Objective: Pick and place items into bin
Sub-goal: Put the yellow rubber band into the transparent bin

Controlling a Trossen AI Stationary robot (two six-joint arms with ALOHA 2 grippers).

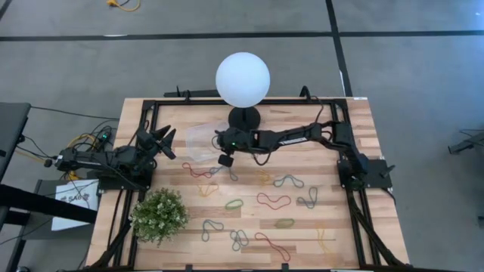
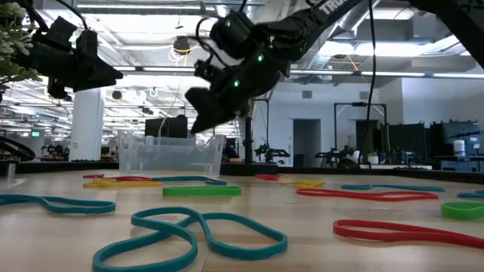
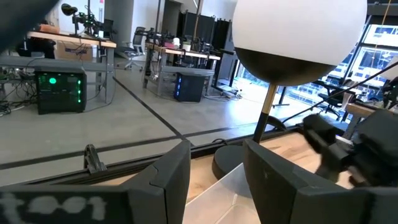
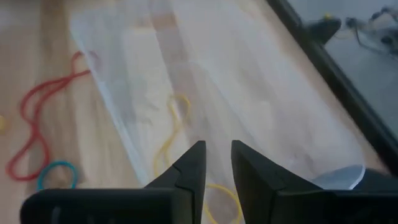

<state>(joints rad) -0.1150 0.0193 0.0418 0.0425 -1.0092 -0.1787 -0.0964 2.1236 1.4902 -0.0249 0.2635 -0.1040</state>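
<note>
The right gripper (image 1: 219, 150) hangs at centre frame of the high view, above the right edge of the clear bin (image 1: 198, 141); in its wrist view the fingers (image 4: 189, 168) stand slightly parted with nothing between them, a yellow band (image 4: 169, 134) showing through the bin wall beneath. The left gripper (image 1: 168, 142) waits at the left of the frame just beside the bin, jaws parted and empty. Rubber bands (image 1: 273, 200) lie scattered across the lower half of the table (image 1: 355, 121), with the plant (image 1: 159, 215) at lower left and the globe lamp (image 1: 243, 78) above the bin.
</note>
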